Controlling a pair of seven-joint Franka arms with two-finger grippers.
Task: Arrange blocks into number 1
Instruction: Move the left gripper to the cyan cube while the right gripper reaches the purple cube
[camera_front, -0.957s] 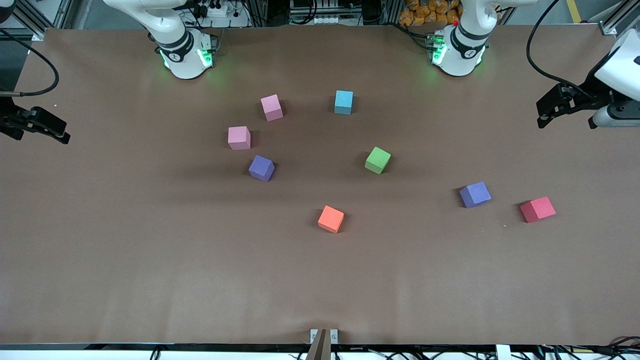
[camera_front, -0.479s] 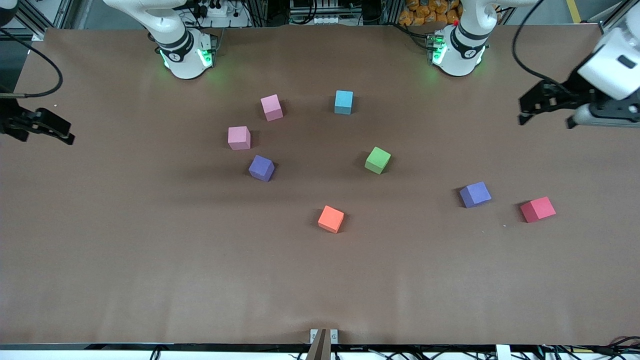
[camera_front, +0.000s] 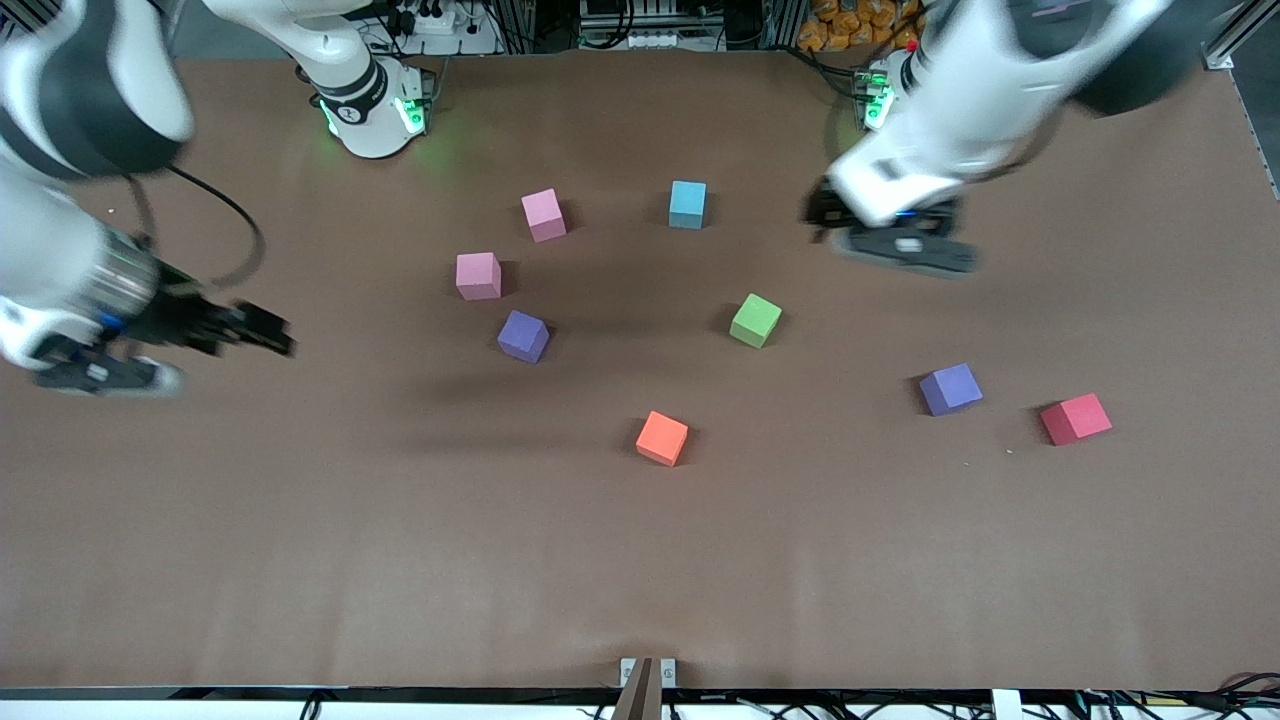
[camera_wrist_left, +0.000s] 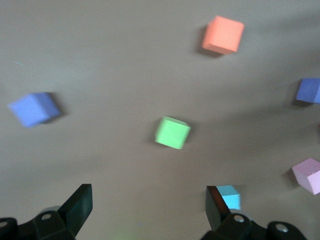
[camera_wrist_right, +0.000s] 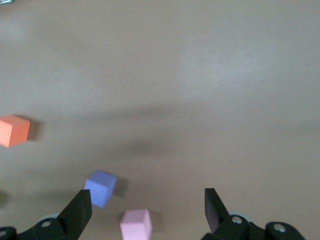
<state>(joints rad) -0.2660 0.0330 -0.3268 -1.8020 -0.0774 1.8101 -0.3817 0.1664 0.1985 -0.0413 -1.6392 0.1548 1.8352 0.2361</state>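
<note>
Blocks scattered mid-table, none lined up. My left gripper (camera_wrist_left: 145, 207) spread wide above the green block (camera_front: 755, 320); right gripper (camera_wrist_right: 145, 210) wide too, toward purple block (camera_front: 523, 336). Light, squashy foam: pinch flat opposite sides.

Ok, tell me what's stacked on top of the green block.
Nothing. The green block sits alone on the table, top face bare in both front and left wrist views. The open left gripper hangs above, empty.
</note>
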